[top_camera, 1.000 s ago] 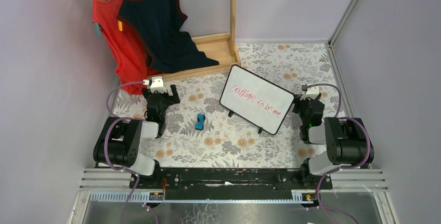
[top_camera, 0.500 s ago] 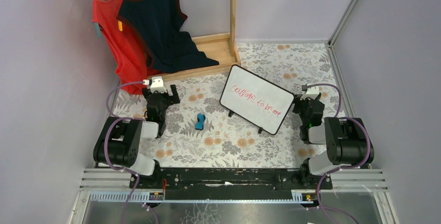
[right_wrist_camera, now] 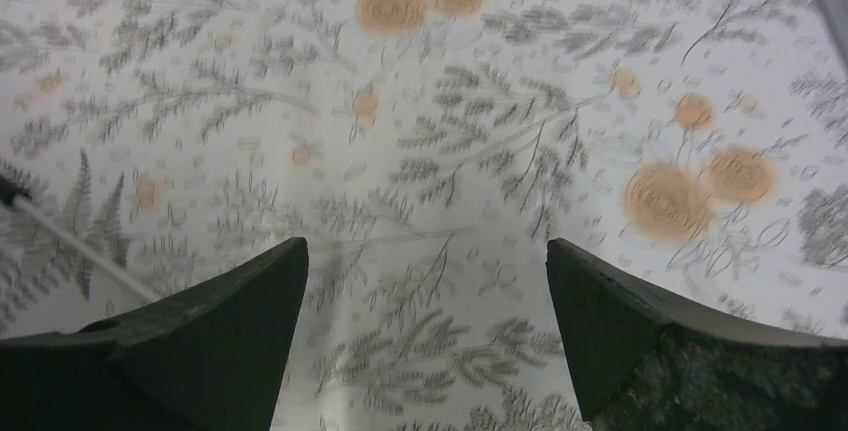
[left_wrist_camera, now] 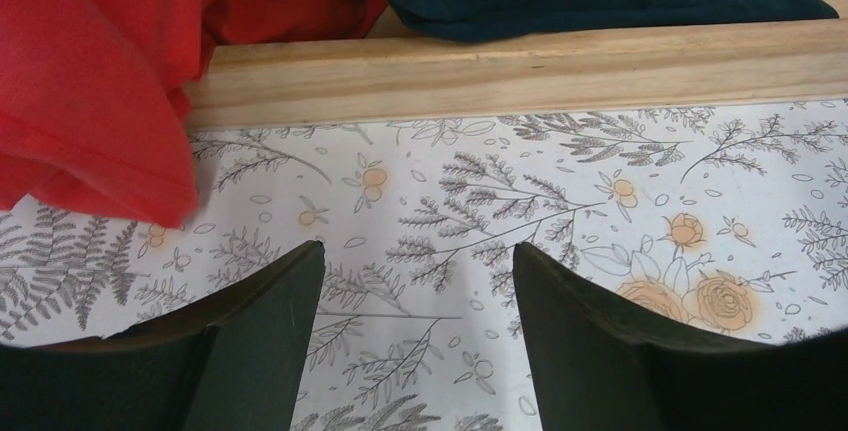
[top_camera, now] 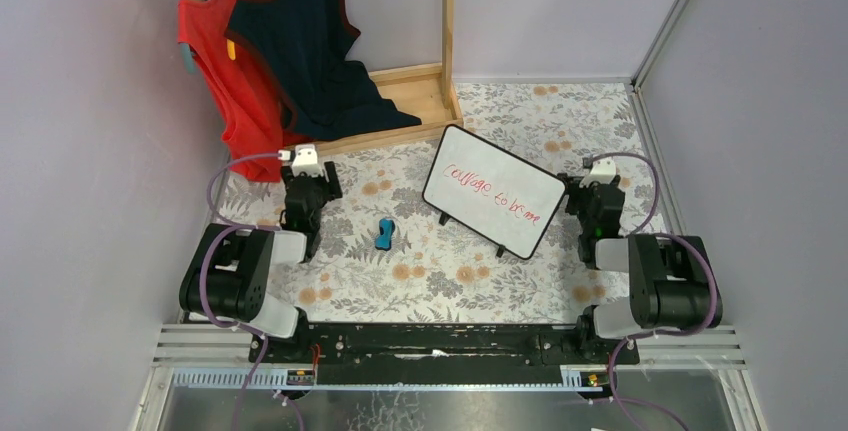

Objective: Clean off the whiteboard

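1. The whiteboard stands on the tabletop between the middle and the right edge. It is turned diagonally and propped on small black feet, so its face tips up where an arm can reach it. Red writing runs right across it, so no erasing shows yet.
2. The eraser lies flat near the middle of the tabletop, apart from the board and from either arm. It looks like the first thing to fetch.
3. The left gripper hovers near the left edge, facing the wooden rack base. Its jaws stand partly apart with only floral print between them.
4. The right gripper waits by the right edge, just beside the board's right end. Its jaws are spread wide and hold nothing, and it looks well placed to steady the frame.
5. The red garment drapes close ahead of the left gripper, so it could snag if that arm swings wide.
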Controlling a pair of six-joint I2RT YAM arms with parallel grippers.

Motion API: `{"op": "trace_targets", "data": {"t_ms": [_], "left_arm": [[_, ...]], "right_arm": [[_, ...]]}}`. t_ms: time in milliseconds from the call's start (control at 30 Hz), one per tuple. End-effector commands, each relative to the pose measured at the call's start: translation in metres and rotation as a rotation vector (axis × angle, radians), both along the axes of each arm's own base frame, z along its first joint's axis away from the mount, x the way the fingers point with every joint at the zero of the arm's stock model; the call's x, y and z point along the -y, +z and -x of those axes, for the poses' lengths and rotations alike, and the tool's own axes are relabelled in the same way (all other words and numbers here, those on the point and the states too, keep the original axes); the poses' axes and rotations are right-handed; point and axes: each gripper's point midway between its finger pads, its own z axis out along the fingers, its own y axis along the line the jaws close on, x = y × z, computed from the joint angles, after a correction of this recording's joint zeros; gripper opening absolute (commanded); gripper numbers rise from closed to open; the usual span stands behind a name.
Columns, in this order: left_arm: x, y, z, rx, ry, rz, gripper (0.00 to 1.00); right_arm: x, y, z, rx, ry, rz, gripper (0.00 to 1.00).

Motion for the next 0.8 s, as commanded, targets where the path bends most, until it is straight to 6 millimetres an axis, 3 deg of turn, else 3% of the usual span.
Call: {"op": "trace_targets", "data": {"t_ms": [0, 200, 300, 500, 633, 767], "left_arm": [[0.015, 0.018, -0.024, -0.032, -0.021, -0.089, 0.68], [0.031, 0.022, -0.038, -0.148, -0.021, -0.087, 0.65], [0.048, 0.047, -0.038, -0.064, -0.066, 0.040, 0.67], [0.083, 0.080, -0.040, -0.095, -0.187, 0.185, 0.68], [0.109, 0.105, -0.032, -0.090, -0.286, 0.282, 0.64], [0.120, 0.119, -0.021, -0.095, -0.351, 0.326, 0.61]], "right_arm": [[0.014, 0.044, -0.029, -0.046, -0.053, 0.055, 0.95], [0.043, 0.063, -0.043, -0.153, -0.097, 0.058, 0.97], [0.046, 0.076, -0.044, -0.201, -0.062, 0.004, 0.92], [0.060, 0.129, -0.049, -0.267, -0.011, -0.027, 0.88], [0.053, 0.163, -0.042, -0.297, 0.088, -0.027, 0.84], [0.040, 0.190, -0.027, -0.303, 0.171, -0.017, 0.83]]}}
